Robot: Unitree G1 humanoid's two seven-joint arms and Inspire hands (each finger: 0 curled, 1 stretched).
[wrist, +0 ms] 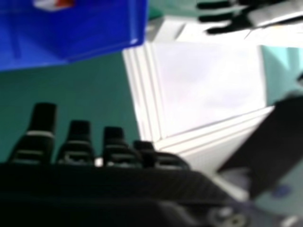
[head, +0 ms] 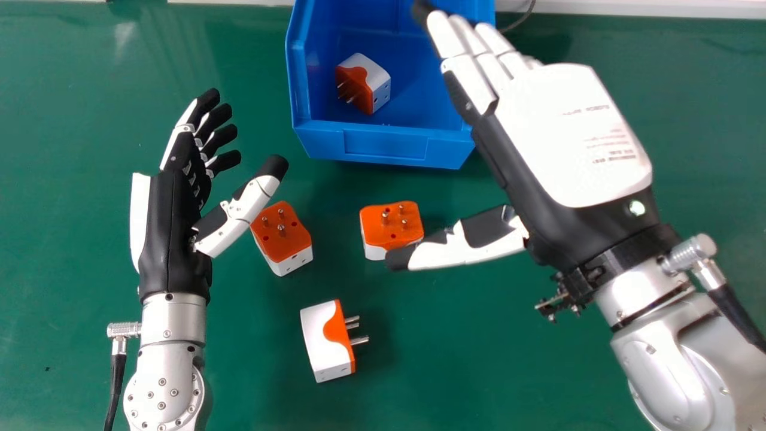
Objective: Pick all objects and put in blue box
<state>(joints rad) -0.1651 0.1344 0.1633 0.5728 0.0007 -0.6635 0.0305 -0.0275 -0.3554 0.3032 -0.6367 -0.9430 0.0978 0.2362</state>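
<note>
Green table (head: 479, 359), orange-and-white plug adapters (head: 324, 347)

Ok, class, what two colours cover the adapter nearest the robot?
The adapter is white and orange, clearest in the head view.

Three adapters (head: 328, 347) before box (head: 386, 143), one (head: 374, 84) inside

Seeing the box (head: 386, 143) cut off at the head view's top, partly hidden behind the right hand (head: 568, 131); over in the right hand view, catching a plug (wrist: 54, 4), blurred and cut off.
</note>
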